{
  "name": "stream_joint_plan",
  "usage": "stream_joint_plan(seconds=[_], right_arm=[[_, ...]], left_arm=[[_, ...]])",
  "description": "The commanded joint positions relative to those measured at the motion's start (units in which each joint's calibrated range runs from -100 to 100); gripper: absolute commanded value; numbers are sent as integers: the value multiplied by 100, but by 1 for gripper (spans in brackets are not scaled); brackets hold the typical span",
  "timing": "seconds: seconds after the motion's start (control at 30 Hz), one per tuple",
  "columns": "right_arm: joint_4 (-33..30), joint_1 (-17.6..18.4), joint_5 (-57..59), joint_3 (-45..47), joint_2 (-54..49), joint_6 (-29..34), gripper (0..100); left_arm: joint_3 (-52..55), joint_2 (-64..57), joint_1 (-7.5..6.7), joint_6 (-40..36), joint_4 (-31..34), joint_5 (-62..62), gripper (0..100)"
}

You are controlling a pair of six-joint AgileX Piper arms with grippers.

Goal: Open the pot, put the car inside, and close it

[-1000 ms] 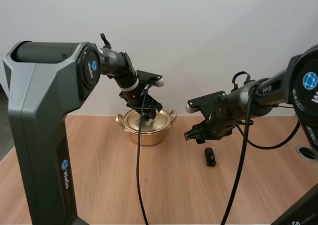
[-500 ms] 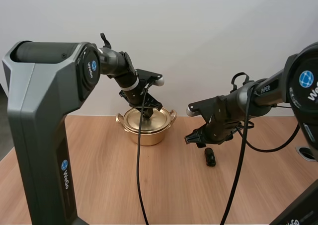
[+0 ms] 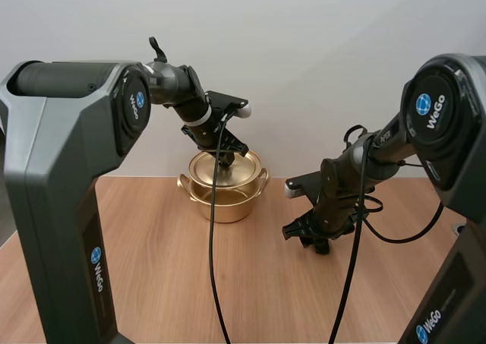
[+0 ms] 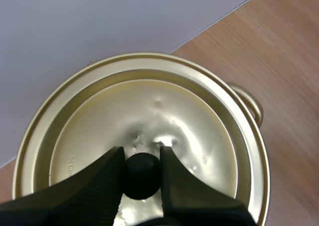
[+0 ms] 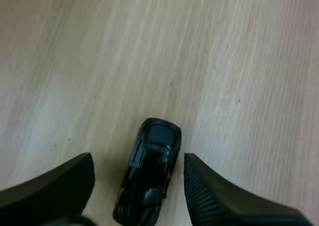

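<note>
My left gripper [image 4: 142,157] clamps the black round knob [image 4: 142,176] of the golden metal lid [image 4: 164,106], seemingly raised off the golden pot [image 3: 225,204] to free its mouth; my right gripper [image 5: 138,161], fingers [image 5: 60,186] apart, straddles the small black toy car [image 5: 149,178] on the wooden table [image 5: 99,61], ready to pinch

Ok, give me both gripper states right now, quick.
Left gripper: shut on the lid, pinching its knob.
Right gripper: open, fingers either side of the car on the table.
</note>
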Motion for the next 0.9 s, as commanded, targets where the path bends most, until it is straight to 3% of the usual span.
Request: stream_joint_plan(seconds=[0.0,0.1,0.17,0.27,0.43,0.67,0.87], right_arm=[[-14,5,1,-2,91,-3,87],[-13,5,6,-2,235,-3,80],[-13,5,24,-2,247,-3,61],[-13,-3,6,-16,189,10,1],[-21,-81,-80,-168,-61,20,0],[196,-99,180,-1263,-618,-58,0],[1229,181,549,-2295,-648,-1066,0]], left_arm=[[-159,-26,0,-2,-8,202,0],[-352,-146,0,-2,-16,242,0],[-456,-286,7,-2,-111,302,0],[-586,-600,9,-2,-177,435,0],[-760,-1293,57,-2,-221,488,0],[-1051,-2152,283,-2,-484,412,0],[-1405,-2724,372,87,-1162,412,0]])
